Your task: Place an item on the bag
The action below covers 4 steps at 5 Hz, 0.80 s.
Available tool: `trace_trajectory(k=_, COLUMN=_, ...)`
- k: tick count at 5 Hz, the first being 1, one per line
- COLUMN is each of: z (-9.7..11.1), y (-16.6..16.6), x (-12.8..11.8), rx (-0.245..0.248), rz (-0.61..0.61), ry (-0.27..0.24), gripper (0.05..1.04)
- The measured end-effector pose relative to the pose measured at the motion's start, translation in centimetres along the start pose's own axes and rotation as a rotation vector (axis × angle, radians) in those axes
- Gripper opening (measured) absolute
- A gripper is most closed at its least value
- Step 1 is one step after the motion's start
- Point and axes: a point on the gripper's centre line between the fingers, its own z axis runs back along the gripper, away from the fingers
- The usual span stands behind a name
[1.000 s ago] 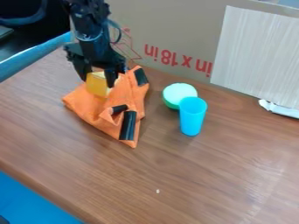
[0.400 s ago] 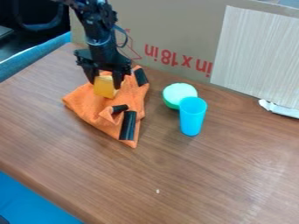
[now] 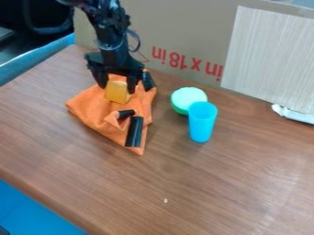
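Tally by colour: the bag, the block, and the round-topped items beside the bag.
Orange: 1 (bag, its black strips not counted apart)
Yellow: 1 (block, between the tool's open fingers)
Green: 1 (round container)
Blue: 1 (cup)
Total: 4

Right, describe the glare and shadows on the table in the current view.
Camera view: a faint, pale sheen on the wooden table toward the lower right; a soft shadow beside the orange bag, along its lower right edge.

A blue cup [image 3: 202, 121] stands just beside a green-and-white round thing [image 3: 187, 97] on the wooden table [image 3: 202, 183].
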Motion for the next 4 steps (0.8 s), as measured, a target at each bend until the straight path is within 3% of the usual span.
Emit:
trace_trajectory(k=1, z=0.8, y=0.0, x=0.2, rx=-0.005, rz=0.020, ry=-0.018, gripper=1.001)
trace_trajectory(k=2, z=3.7, y=0.0, x=1.1, rx=-0.024, rz=0.032, ry=-0.052, gripper=1.001)
trace_trajectory(k=3, z=5.1, y=1.2, x=0.8, rx=0.005, rz=0.035, ry=-0.028, gripper=1.001)
trace_trajectory(k=4, z=7.3, y=2.8, x=0.6, rx=0.089, rz=-0.013, ry=0.103, gripper=1.001)
